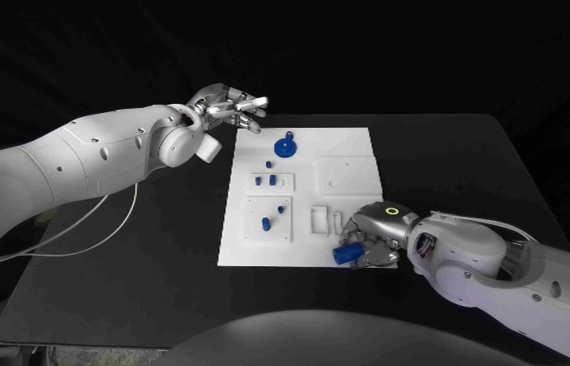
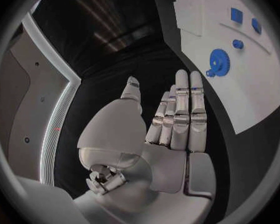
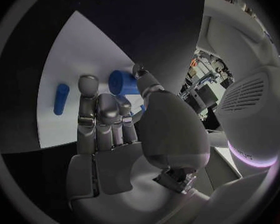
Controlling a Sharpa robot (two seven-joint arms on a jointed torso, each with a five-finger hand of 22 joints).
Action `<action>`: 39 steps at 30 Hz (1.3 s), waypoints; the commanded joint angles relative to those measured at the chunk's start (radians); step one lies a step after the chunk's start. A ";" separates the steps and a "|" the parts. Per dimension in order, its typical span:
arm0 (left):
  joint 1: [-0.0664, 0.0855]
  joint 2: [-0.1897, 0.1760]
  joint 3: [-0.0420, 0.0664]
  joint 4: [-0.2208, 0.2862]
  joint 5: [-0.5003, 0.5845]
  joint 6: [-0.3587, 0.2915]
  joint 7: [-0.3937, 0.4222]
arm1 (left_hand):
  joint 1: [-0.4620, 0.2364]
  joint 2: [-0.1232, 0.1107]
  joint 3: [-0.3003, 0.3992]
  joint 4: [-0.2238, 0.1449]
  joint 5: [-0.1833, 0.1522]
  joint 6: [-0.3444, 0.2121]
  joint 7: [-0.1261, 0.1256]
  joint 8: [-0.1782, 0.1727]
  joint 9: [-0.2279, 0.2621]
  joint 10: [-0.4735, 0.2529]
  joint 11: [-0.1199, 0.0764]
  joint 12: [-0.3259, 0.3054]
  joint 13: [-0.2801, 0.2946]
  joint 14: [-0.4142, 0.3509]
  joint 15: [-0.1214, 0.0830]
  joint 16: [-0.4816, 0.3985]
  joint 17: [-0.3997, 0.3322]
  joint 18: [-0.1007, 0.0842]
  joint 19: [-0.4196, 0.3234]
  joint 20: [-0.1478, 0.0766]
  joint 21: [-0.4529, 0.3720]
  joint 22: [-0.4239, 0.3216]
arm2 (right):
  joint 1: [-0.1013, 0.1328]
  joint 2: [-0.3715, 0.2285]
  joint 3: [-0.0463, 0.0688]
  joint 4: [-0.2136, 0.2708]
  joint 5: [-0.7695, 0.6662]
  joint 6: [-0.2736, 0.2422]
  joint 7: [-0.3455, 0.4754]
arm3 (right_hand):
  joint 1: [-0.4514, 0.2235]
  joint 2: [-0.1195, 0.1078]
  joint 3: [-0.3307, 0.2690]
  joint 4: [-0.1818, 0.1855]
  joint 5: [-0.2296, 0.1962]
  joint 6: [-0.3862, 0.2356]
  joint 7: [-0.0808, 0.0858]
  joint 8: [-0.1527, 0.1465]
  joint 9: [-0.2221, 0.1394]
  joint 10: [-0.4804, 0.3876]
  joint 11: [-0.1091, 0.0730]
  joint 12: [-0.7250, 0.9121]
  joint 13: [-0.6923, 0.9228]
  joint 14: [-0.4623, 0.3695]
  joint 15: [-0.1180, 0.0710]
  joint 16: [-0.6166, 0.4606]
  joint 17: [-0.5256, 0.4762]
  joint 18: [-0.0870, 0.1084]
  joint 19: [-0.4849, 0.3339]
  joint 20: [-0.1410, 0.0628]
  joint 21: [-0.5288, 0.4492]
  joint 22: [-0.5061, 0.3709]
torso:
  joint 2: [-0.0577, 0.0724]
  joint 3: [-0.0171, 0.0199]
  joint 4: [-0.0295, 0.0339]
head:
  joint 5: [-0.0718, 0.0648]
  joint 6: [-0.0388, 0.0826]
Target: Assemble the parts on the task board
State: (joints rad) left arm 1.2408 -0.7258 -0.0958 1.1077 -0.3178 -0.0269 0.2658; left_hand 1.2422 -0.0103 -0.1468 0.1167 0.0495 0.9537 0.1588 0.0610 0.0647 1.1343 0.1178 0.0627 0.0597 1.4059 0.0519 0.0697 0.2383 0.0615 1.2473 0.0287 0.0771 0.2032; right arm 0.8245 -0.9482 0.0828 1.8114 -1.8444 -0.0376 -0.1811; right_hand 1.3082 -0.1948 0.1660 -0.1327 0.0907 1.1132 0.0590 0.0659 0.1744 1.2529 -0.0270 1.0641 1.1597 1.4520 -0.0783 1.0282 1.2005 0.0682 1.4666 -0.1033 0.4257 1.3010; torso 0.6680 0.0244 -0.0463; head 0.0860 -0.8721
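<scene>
1. Task board (image 1: 351, 147): white plate, middle of the black table (image 1: 475, 168), long side running from the far edge toward the near edge.
2. Left robot hand (image 1: 228, 107): raised above the table, just off the board's far left corner. Fingers straight and side by side, thumb apart, holding nothing; the left wrist view shows the same (image 2: 177, 119).
3. Right robot hand (image 1: 371, 236): at the board's near right corner, fingers curled down around a blue cylinder (image 1: 347, 254). In the right wrist view the fingers (image 3: 105, 119) bend over the cylinder (image 3: 122, 81) and the thumb lies beside it; looks gripped.
4. Blue gear (image 1: 284, 146): on the board near its far edge, well apart from both hands; also in the left wrist view (image 2: 219, 60).
5. Small blue pegs (image 1: 272, 180): in the white blocks along the board's left side, mid to near part.
6. Blue pin (image 3: 61, 98): lying flat on a white block on the board's left side, apart from the cylinder.
</scene>
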 commanded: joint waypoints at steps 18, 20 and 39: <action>0.000 0.002 -0.001 0.001 -0.004 0.015 -0.001 | -0.003 0.015 -0.003 -0.008 -0.002 -0.003 -0.002 0.003 0.001 -0.007 -0.003 0.000 0.001 -0.005 -0.001 -0.002 0.001 -0.008 0.004 0.002 0.003 -0.002 | -0.006 0.004 -0.002 -0.011 -0.004 -0.114 0.061 | -0.042 0.043 0.418 -0.087 -0.042 0.167 -0.002 -0.002 -0.032 0.026 0.002 0.017 0.015 0.011 0.000 0.014 0.012 0.000 0.043 0.001 0.038 0.033 | 0.000 0.0000 0.0010 | 0.006 0.000; 0.000 0.002 -0.001 0.001 -0.004 0.015 -0.001 | -0.003 0.015 -0.003 -0.008 -0.002 -0.003 -0.002 0.003 0.001 -0.007 -0.003 0.000 0.001 -0.005 -0.001 -0.002 0.001 -0.008 0.004 0.002 0.003 -0.002 | -0.006 0.000 0.000 -0.007 0.000 -0.126 0.071 | -0.043 0.041 0.420 -0.087 -0.042 0.168 -0.002 -0.002 -0.037 0.025 0.002 0.016 0.015 0.010 0.000 0.012 0.011 0.001 0.042 0.001 0.038 0.034 | 0.000 -0.0001 0.0010 | 0.007 -0.001; 0.000 0.012 -0.002 -0.005 -0.004 0.018 -0.004 | -0.004 0.022 -0.009 -0.009 -0.002 -0.003 -0.002 0.003 0.001 -0.007 -0.003 0.000 0.001 -0.006 -0.001 -0.001 0.001 -0.008 0.004 0.002 0.003 -0.004 | 0.120 0.056 0.021 -0.064 0.037 -0.116 0.177 | -0.037 0.045 0.419 -0.097 -0.038 0.162 -0.004 -0.003 -0.047 0.009 0.002 0.008 0.012 0.004 0.001 -0.004 0.003 0.003 0.034 0.003 0.021 0.041 | 0.001 0.0000 0.0032 | 0.015 0.009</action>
State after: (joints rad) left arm 1.2408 -0.7174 -0.0986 1.1020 -0.3211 -0.0237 0.2570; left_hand 1.2368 0.0028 -0.1536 0.1099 0.0495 0.9537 0.1588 0.0610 0.0647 1.1343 0.1178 0.0627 0.0596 1.4059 0.0519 0.0697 0.2381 0.0615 1.2473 0.0287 0.0771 0.2013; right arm 0.9397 -0.8989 0.1056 1.7587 -1.8145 -0.1526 -0.0516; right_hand 1.2695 -0.1594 0.5815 -0.2290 0.0464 1.1979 0.0543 0.0585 0.1235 1.2708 -0.0233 1.0760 1.1726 1.4597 -0.0784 1.0281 1.2048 0.0683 1.4666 -0.1034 0.4529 1.3079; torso 0.6683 0.0242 -0.0442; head 0.0991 -0.8645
